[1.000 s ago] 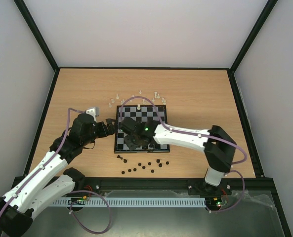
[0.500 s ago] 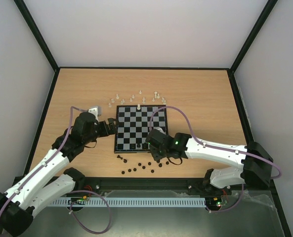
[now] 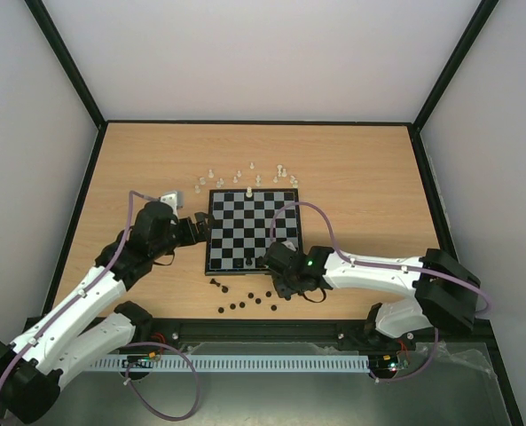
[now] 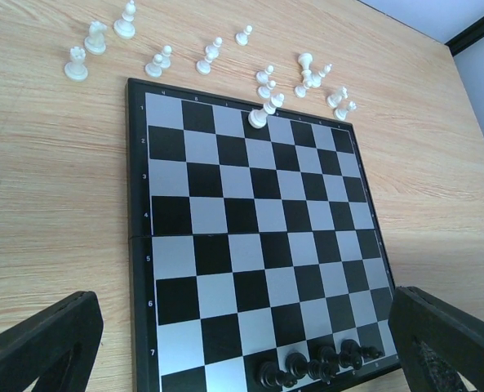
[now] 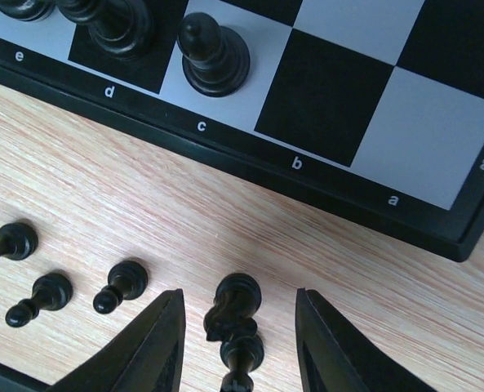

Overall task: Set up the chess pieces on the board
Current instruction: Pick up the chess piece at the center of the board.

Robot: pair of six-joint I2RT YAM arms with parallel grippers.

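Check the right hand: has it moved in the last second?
Yes. The right hand pulled back off the board, past its near edge, and now straddles a loose black piece.

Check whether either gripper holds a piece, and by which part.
Nothing is held. The right gripper is open, its fingers straddling a black piece on the table, apart from it. The left gripper is open and empty above the board.

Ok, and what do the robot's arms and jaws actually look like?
Both arms share one look: the left arm and right arm have smooth white link shells joined by chunky black joints. A thin purple cable loops loosely along each. A small green light glows on the right arm's black wrist. The jaws are plain matte black, tapering blades, with no visible markings.
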